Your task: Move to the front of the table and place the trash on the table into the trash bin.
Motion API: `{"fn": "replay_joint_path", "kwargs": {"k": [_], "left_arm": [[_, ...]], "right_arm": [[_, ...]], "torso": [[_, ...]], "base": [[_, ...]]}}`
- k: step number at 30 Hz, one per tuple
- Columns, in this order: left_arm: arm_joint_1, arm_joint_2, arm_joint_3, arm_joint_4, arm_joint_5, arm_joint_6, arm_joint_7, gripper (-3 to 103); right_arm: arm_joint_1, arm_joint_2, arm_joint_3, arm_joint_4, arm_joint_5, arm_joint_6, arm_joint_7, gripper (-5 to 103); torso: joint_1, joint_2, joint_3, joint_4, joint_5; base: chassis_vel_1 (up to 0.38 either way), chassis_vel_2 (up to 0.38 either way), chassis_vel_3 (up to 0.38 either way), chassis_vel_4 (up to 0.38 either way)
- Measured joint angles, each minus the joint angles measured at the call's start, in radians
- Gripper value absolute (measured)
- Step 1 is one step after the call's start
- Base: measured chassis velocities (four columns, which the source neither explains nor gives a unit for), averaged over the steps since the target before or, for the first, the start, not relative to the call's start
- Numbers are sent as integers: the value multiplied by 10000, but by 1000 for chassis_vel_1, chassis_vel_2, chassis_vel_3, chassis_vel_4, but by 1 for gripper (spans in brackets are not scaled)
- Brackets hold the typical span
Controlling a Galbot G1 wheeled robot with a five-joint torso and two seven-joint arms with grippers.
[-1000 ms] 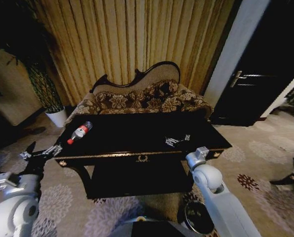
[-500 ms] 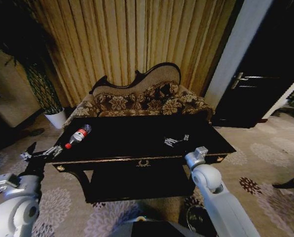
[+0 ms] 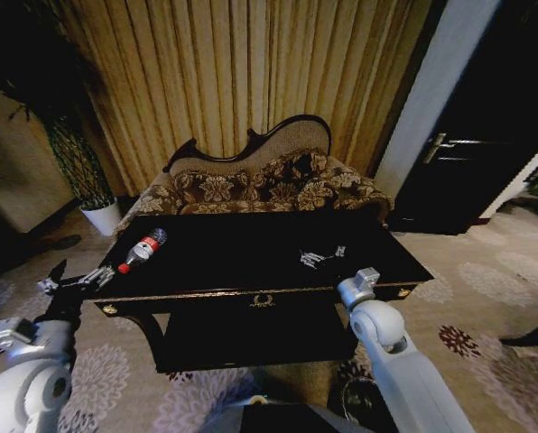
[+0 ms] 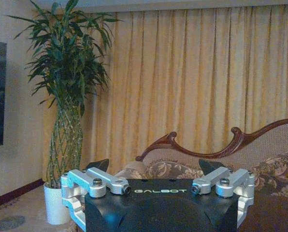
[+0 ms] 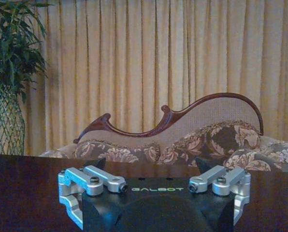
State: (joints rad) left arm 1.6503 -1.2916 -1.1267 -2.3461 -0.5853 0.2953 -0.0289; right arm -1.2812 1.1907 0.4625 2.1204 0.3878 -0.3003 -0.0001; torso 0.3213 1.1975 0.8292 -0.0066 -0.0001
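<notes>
The word GALBOT is printed in pale letters on the body of the left gripper and of the right gripper; both have their dark fingers spread wide and hold nothing. The left arm is raised just beside the table's left corner, the right arm at its front edge on the right. On the black table lies a clear bottle with red label and cap, near the left end. The label text is too small to read. The dark trash bin stands on the carpet beside the right arm.
</notes>
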Motion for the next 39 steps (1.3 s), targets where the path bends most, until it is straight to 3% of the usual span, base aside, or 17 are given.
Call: {"fn": "replay_joint_path", "kwargs": {"k": [14, 15, 17, 18, 20, 21, 23, 24, 26, 27, 28, 34, 39], "left_arm": [[-145, 270, 151, 150, -59, 207, 16, 100], [-186, 389, 153, 171, -141, 351, -12, 100], [-488, 1029, 101, 254, -791, 1204, -175, 100], [-488, 1029, 101, 254, -791, 1204, -175, 100], [-972, 1805, 76, 403, -1590, 2100, -480, 100], [-972, 1805, 76, 403, -1590, 2100, -480, 100], [-1619, 2670, 128, 629, -2657, 2917, -757, 100], [-1619, 2670, 128, 629, -2657, 2917, -757, 100], [-2042, 3379, 199, 753, -3767, 3719, -1335, 100], [-2042, 3379, 199, 753, -3767, 3719, -1335, 100], [-2204, 3708, 218, 825, -4299, 4044, -1699, 100], [-2264, 4389, 377, 1347, -4729, 4264, -1491, 100], [-2214, 4268, 547, 1681, -4551, 4262, -1385, 100]], "right_arm": [[-92, 49, -7, -157, -228, 332, 0, 100], [-92, 50, -8, -157, -235, 335, 0, 100], [-103, 74, -5, -158, -251, 346, 0, 100], [-103, 74, -5, -158, -251, 346, 0, 100], [-167, 141, 61, -178, -284, 398, 0, 100], [-167, 141, 61, -178, -284, 398, 0, 100], [-266, 232, 169, -247, -357, 512, -1, 100], [-266, 232, 169, -247, -357, 512, -1, 100], [-372, 286, 298, -272, -387, 595, 0, 100], [-372, 286, 298, -272, -387, 595, 0, 100], [-440, 306, 376, -293, -400, 654, 0, 100], [-604, 433, 551, -445, -484, 856, 0, 100], [-634, 571, 545, -553, -569, 918, 0, 100]], "torso": [[1, -1, -1, 1, -1], [0, 1, 0, 2, -1], [-2, 1, -1, 1, 0], [-2, 1, -1, 1, 0], [-1, 1, 0, 1, -1], [-1, 1, 0, 1, -1], [3, -1, 1, -2, -3], [3, -1, 1, -2, -3], [4, -1, 1, -2, -2], [4, -1, 1, -2, -2], [3, 0, 1, -2, -1], [3, 0, 1, 2, 0], [3, 0, 1, 1, -2]], "base": [[-56, 58, 49, -59], [0, 0, 0, 0], [0, 0, 0, 0], [0, 0, 0, 0], [0, 0, 0, 0], [0, 0, 0, 0], [0, 0, 0, 0], [0, 0, 0, 0], [0, 0, 0, 0], [0, 0, 0, 0], [0, 0, 0, 0], [0, 0, 0, 0], [0, 0, 0, 0]]}}
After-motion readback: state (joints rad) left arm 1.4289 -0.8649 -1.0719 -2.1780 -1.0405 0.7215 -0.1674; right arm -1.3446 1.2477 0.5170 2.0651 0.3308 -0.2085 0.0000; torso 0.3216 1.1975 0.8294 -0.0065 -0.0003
